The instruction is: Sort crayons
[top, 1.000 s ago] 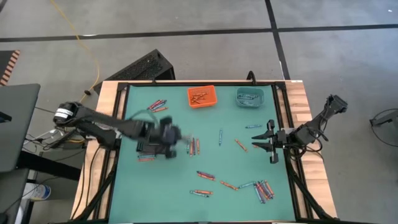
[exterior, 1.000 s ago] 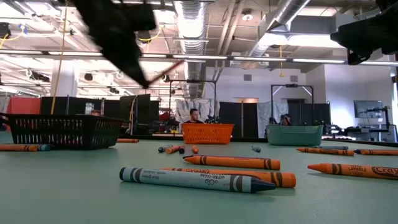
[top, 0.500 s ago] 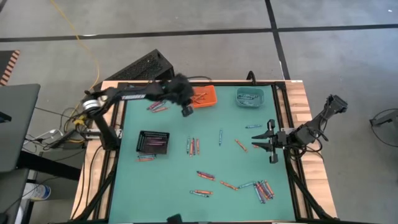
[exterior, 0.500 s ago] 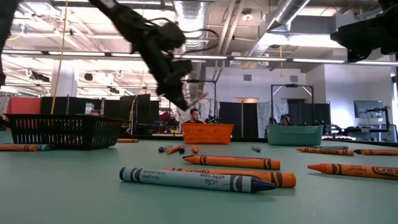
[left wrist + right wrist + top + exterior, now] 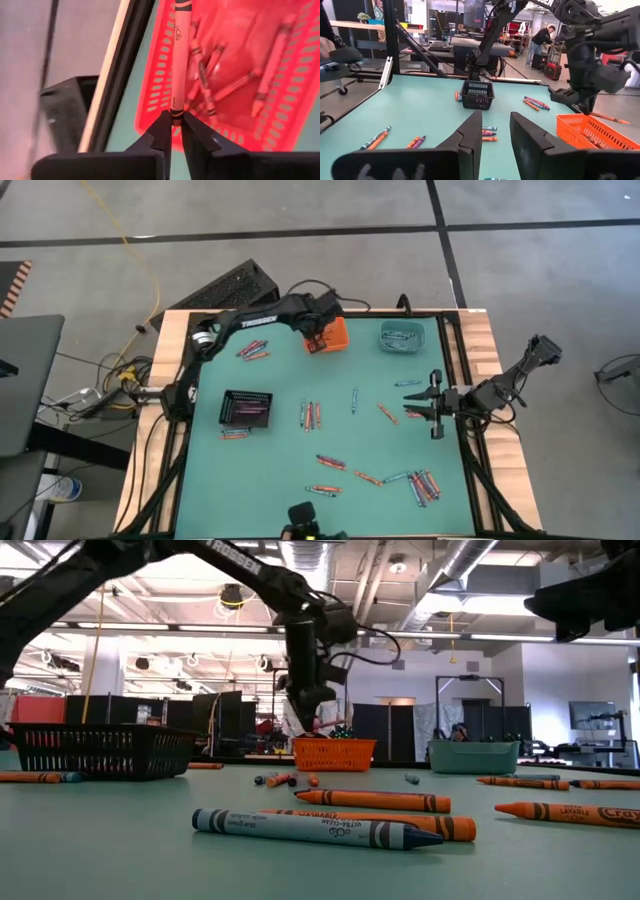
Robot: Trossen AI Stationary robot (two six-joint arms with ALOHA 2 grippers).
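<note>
The left hand (image 5: 320, 338) is held over the orange plastic mesh bin (image 5: 336, 332) at the far edge of the green counter (image 5: 280, 470), and a thin orange-red crayon (image 5: 178, 55) is pinched by its end between the nearly closed fingers (image 5: 162, 131), its length pointing out over the bin. Several orange crayons (image 5: 235, 85) are seen lying loose in that bin below the held one. Just to the right of it a teal plastic bin (image 5: 401, 335) is set, with a few bluish crayons inside. A black wire-mesh basket (image 5: 246, 407) is placed on the left half of the counter, with purple-pink crayons in it and two loose ones just in front of it.

The rest of the crayons are scattered over the counter: a small group (image 5: 252, 350) beside the left arm near the far left corner, a cluster (image 5: 311, 415) at the middle, a single teal one (image 5: 354, 400), and a larger spread (image 5: 420, 483) toward the near right corner. In the low view, a blue crayon (image 5: 315, 828) and orange ones (image 5: 372, 801) are seen lying closest to the camera.

The right hand (image 5: 432, 406) is held at the right edge of the counter, its fingers (image 5: 470, 135) parted with nothing between them. A person (image 5: 540, 37) is seen in the room beyond the counter
</note>
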